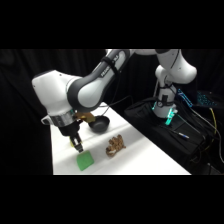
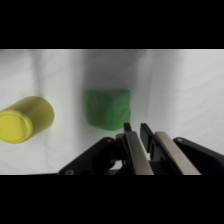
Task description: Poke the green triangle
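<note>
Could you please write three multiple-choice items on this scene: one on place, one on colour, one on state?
1. Where does the claw stand?
A. over the bowl
B. just beside the triangle's far edge
C. off the table

2. What colour is the cup in the wrist view?
A. yellow
B. red
C. blue

3. How does the cup stand?
A. upright
B. stacked on the triangle
C. upside down

Key: 1 B, the tips sit at the triangle edge, away from the bowl; 2 A, it shows yellow; 3 C, its round base faces up.

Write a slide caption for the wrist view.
End effector poised at the near edge of the green triangle, a yellow cup standing upside down nearby.
</note>
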Controlling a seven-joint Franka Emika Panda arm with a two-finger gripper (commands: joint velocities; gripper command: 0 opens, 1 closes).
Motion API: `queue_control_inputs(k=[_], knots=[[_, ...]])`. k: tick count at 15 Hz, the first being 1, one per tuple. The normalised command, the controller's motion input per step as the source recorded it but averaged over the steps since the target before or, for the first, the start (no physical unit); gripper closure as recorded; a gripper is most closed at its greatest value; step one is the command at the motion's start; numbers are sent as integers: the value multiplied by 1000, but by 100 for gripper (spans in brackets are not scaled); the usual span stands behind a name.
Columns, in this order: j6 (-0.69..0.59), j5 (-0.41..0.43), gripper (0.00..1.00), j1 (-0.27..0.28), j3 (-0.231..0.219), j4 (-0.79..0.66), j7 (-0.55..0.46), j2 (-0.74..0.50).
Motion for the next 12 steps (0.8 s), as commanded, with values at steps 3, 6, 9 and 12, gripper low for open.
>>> queue_control_inputs(k=[3,6,9,12], knots=[[-33,-85,21,74,-75,-567,144,-662],[-86,-135,0,112,-94,-445,196,-563],[-99,-143,0,116,-81,-323,189,-457],[-94,-142,0,100,-65,-244,141,-359]])
